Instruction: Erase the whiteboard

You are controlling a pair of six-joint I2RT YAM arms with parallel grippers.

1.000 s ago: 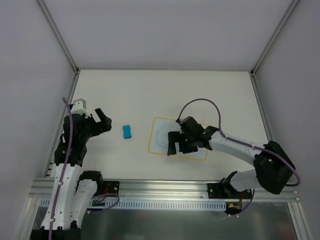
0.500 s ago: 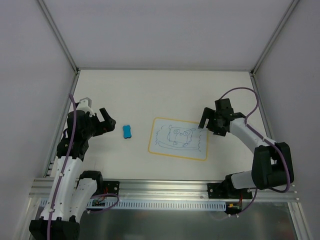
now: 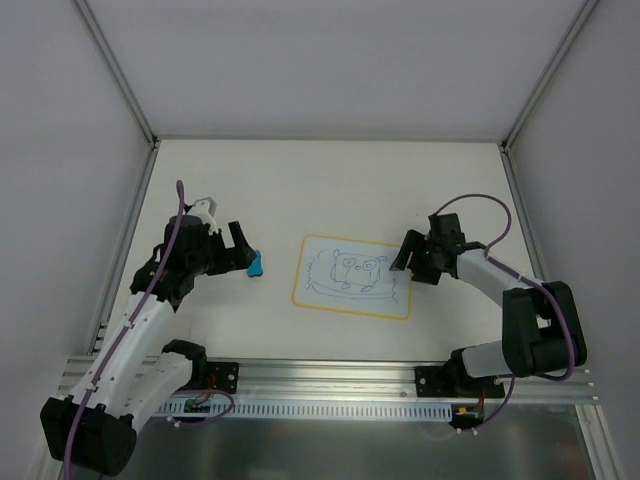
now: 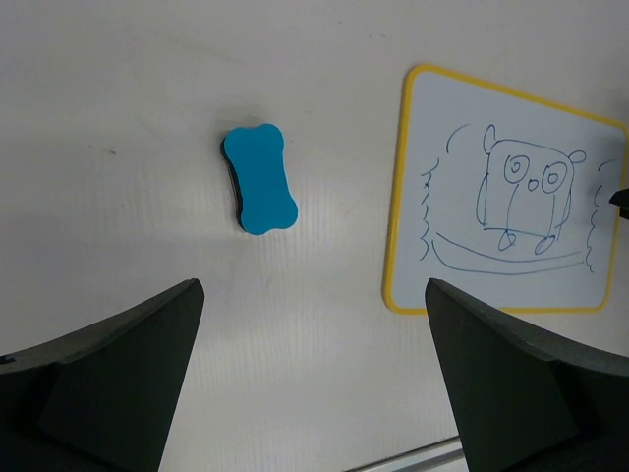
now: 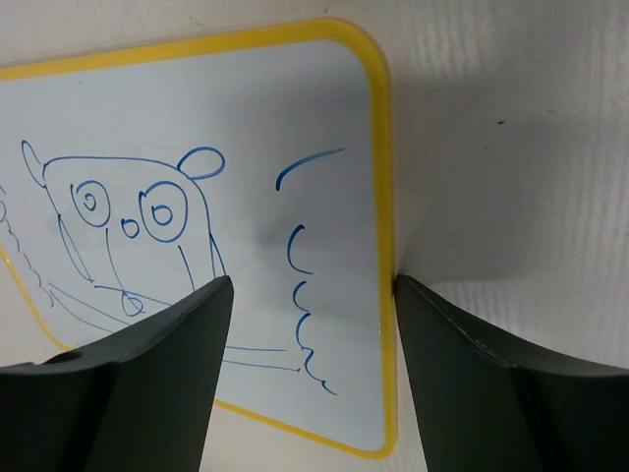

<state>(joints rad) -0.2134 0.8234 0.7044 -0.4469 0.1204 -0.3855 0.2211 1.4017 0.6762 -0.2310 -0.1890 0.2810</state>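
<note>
The whiteboard (image 3: pixel 322 283) lies flat at the table's middle, yellow-bordered, with a blue doodle of a boxy creature. It also shows in the left wrist view (image 4: pixel 511 147) and the right wrist view (image 5: pixel 236 108). A small blue eraser (image 3: pixel 255 264) lies to its left, bone-shaped in the left wrist view (image 4: pixel 260 179). My left gripper (image 3: pixel 241 251) is open and empty, hovering just left of the eraser (image 4: pixel 313 290). My right gripper (image 3: pixel 409 262) is open at the board's right edge (image 5: pixel 313 283): one finger (image 5: pixel 147 374) over the board, the other (image 5: pixel 491 374) just outside the yellow border.
The white table (image 3: pixel 300 180) is walled by grey panels at left, right and back. A metal rail (image 3: pixel 330 385) runs along the near edge between the arm bases. A purple cable (image 3: pixel 470 205) loops above the right arm.
My right gripper has come off the middle of the board and back to its right edge, and the board has shifted slightly left. My left gripper has moved right, up to the eraser.
</note>
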